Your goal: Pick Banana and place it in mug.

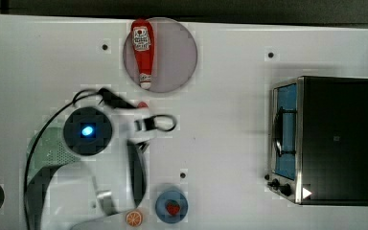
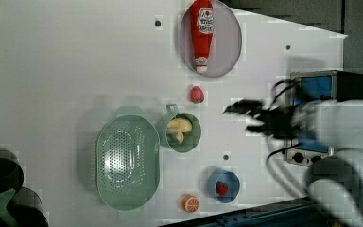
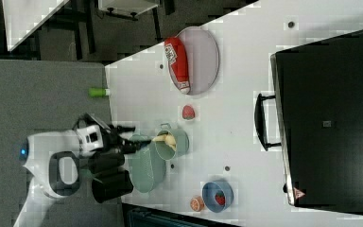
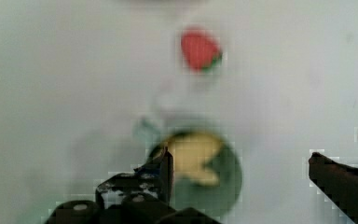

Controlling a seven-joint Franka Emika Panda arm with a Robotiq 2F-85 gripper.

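Note:
The pale-yellow banana (image 2: 178, 128) lies inside the teal-green mug (image 2: 192, 142), which stands upright on the white table. The right view also shows the banana (image 3: 165, 138) poking from the mug (image 3: 180, 143). My gripper (image 2: 238, 118) hangs above the table, apart from the mug, toward the left view's right. It is open with nothing between its fingers. In the wrist view the banana (image 4: 193, 156) rests in the mug (image 4: 223, 189) below the open gripper (image 4: 242, 163), whose fingers (image 4: 165, 164) stand wide apart. In the top view my arm (image 1: 88, 130) covers the mug.
A pale-green perforated bowl (image 2: 125, 163) touches the mug's side. A ketchup bottle (image 2: 202, 33) lies on a grey plate (image 2: 229, 40). A toy strawberry (image 2: 196, 94), an orange slice (image 2: 190, 204), a blue dish (image 2: 230, 182) and a toaster oven (image 1: 335, 139) stand around.

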